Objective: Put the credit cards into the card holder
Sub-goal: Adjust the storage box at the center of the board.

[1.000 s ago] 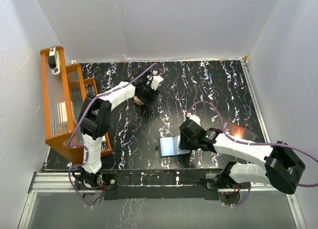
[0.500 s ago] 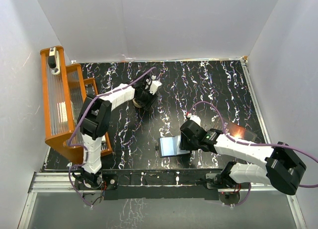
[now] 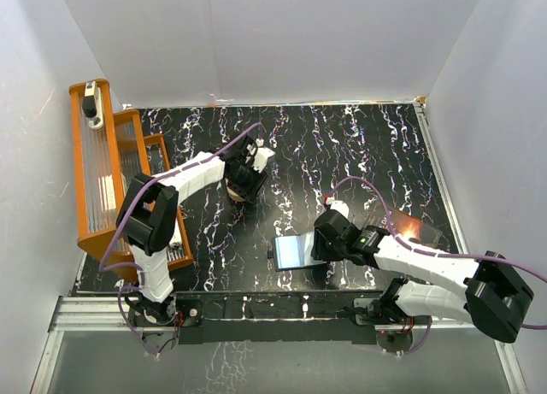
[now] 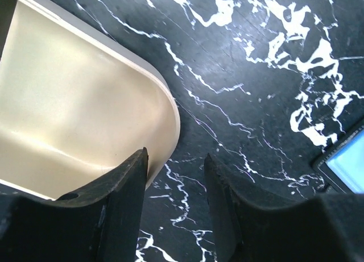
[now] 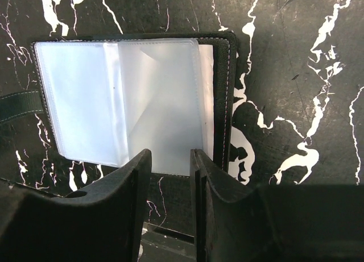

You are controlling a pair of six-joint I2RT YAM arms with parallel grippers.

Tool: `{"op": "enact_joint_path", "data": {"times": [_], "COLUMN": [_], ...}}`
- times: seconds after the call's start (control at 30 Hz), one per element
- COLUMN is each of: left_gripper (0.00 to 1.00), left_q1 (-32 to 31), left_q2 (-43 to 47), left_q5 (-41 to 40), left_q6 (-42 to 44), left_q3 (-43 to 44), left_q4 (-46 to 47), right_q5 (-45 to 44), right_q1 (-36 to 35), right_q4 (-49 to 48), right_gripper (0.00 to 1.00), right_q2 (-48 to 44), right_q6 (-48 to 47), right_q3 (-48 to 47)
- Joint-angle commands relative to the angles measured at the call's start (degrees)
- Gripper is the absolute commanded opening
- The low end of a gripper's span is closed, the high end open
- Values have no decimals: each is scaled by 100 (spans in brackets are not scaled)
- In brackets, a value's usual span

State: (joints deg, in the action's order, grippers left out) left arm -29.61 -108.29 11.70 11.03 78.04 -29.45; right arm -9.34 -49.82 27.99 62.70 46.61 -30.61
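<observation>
Where the task's thing lies: the card holder (image 3: 297, 250) is spread open and flat on the marbled table (image 3: 359, 146), close to the near edge and between the two arm bases.
Card holder, from the right wrist: clear plastic sleeves (image 5: 114, 97) are fanned across the inside. A black stitched border is seen at its right side, and a dark strap (image 5: 20, 103) is stretched out to the left.
Right gripper (image 3: 319, 250): it is held low at the holder's right edge. The fingers (image 5: 122, 211) are parted only by a narrow slot, and the sleeves' lower edge is seen through that slot. No firm pinch can be made out, and whether the edge is touched cannot be told.
Left gripper (image 3: 244, 185): it is pulling the tan tray (image 3: 234, 194) towards the near edge, well apart from the holder. The fingers (image 4: 116, 211) are kept slightly apart with nothing gripped between them. One finger is placed inside the tray against its rounded end wall, the other above bare table.
Gold-orange card (image 3: 410, 226): it is seen at the table's right side, beyond the right arm, as a bright glint. Its outline cannot be told clearly.
Orange rack (image 3: 96, 180): it is stood along the left wall.
</observation>
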Motion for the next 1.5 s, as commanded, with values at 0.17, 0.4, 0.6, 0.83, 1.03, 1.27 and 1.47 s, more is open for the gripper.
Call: {"op": "enact_joint_path", "data": {"times": [0.17,0.4,0.6,0.83,1.03,1.27,1.47], "left_gripper": [41,42,45,54,68,71,70], "left_q1": [-324,-420,-472,-468,-424,-243,-196], "left_q2": [916,1091,1418,1617,1440,774,198], "left_q5": [231,652,488,-825,-1967,-2439,-2679], "left_q6": [-683,-834,-904,-484,245,1111,1590], "left_q3": [-657,-867,-712,-380,-279,-20,119], "left_q4": [-211,-250,-144,88,412,700,976], "right_q5": [-182,-199,-235,-169,-199,-232,-329], "right_q1": [-19,-19,-19,-14,-19,-19,-18], "right_q4": [-197,-153,-135,-162,-111,49,137], "right_gripper": [32,32,32,32,32,32,32], "right_q2": [-243,-257,-351,-176,15,210,210], "right_q6": [76,76,86,-5,-97,-146,-159], "right_q3": [98,109,129,35,-162,-371,-417]}}
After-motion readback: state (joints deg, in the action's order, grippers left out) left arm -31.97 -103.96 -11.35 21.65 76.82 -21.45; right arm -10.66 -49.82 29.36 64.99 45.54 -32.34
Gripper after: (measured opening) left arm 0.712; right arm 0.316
